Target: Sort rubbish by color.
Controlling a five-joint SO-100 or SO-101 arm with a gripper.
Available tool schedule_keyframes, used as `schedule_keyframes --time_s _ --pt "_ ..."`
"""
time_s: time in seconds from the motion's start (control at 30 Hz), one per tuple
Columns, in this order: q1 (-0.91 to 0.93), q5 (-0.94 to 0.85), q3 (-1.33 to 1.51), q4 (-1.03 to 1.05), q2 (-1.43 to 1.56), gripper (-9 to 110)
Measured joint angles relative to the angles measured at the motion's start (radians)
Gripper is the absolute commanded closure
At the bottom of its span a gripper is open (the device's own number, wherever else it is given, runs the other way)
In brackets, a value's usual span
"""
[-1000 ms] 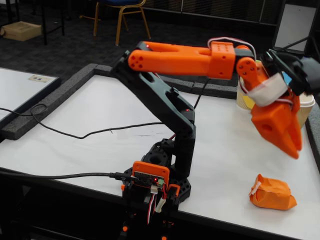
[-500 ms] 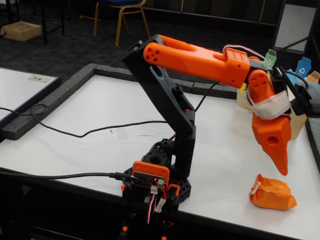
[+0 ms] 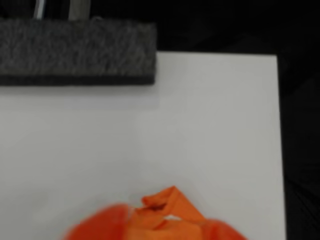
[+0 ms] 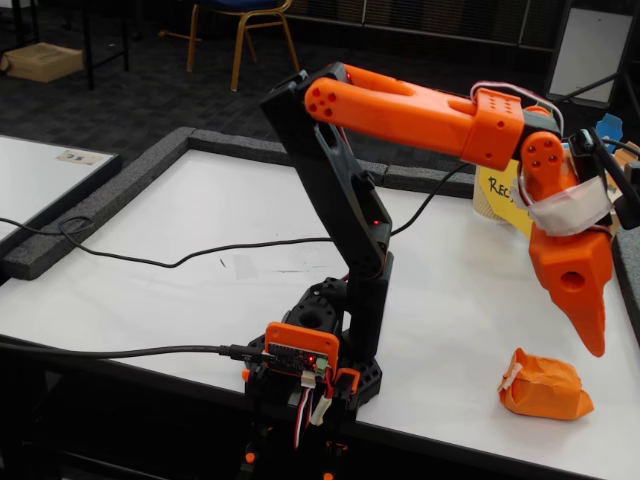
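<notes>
Orange crumpled paper wad [image 4: 545,385] sits lower right of the fixed view on the white worktop [image 4: 200,230], orange end effector [image 4: 598,348] hanging just above-right, fingers look pressed together and holding nothing — I'd spread them first, centre over the wad, then drop straight down.
</notes>
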Motion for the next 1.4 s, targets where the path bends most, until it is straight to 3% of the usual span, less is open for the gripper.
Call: schedule_keyframes --time_s 0.5,1.23,1.4 --pt "0.041 -0.112 -0.040 0.221 0.000 76" --pt "0.057 -0.170 -0.041 0.156 -0.264 79" --pt "0.058 -0.170 -0.044 0.120 -0.370 88"
